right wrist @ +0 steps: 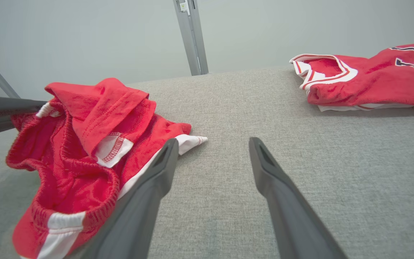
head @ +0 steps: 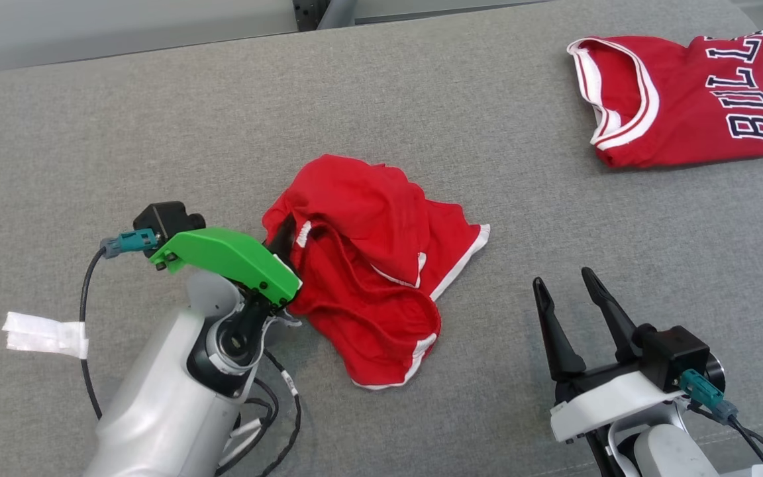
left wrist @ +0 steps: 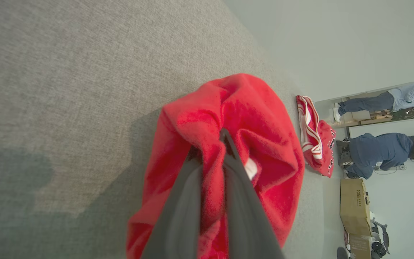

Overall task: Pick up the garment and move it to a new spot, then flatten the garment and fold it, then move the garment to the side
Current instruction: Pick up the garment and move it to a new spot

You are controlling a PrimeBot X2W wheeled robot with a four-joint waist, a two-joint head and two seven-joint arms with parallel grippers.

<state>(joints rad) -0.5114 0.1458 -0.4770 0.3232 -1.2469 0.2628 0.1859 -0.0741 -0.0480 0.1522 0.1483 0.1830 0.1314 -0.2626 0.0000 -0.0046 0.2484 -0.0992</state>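
At the centre of the grey woven-fabric worktop point(head: 156, 119) lies the task's item, a crumpled red knit garment with white trim point(head: 368, 265). It looks like a pair of shorts, bunched in a loose heap. A ribbed, gathered band loops along its 6 o'clock side.

The left tool point(head: 283, 235), dark-fingered under a green plastic cover, is at the garment's 9 o'clock edge. The left wrist view shows its two fingers closed on a fold of red cloth, with a scrap of white trim beside them. Most of the heap rests on the worktop. Judgement: the grip sits at the rim and is about to open, leaving the heap on the worktop.

The right tool point(head: 563, 277) stands at the garment's 4 o'clock, near its hem. Its fingers point to 12 o'clock, spread wide and holding nothing. It is probably standing by for the flattening.

A folded red jersey with dark, white-edged lettering point(head: 686, 99) lies at 2 o'clock, well apart. A strip of white tape point(head: 44, 334) lies at 8 o'clock.

The cloth is soft and limp, so held from one point it should sag and trail. The worktop's coarse weave may drag on it.
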